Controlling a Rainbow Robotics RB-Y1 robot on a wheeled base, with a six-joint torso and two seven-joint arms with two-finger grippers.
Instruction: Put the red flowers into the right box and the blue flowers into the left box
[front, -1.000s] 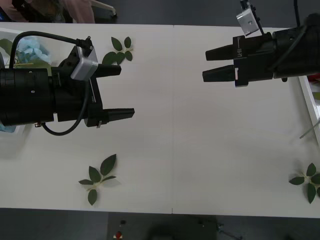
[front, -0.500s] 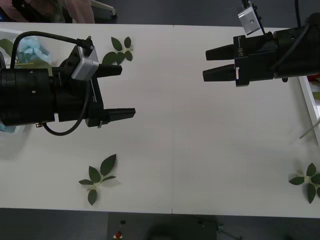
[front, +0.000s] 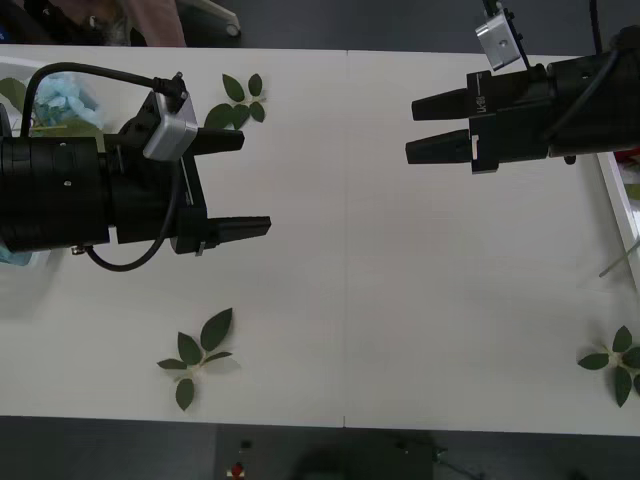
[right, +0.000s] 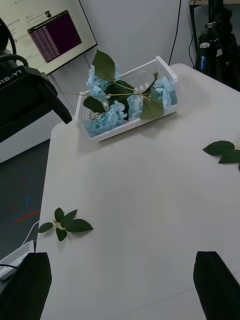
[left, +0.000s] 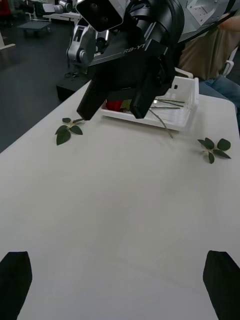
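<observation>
I see both grippers spread, empty — left gripper (front: 240, 183), right gripper (front: 425, 128) over table (front: 400, 300); blue flowers (right: 107, 117) in left box (right: 167, 70).

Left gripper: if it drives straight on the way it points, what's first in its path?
The open left gripper points across the bare table toward the right gripper; nothing lies between, though heights are unclear.

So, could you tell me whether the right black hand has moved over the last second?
No. The right black hand holds the same spot above the white table, judged against the table's centre seam.
</observation>
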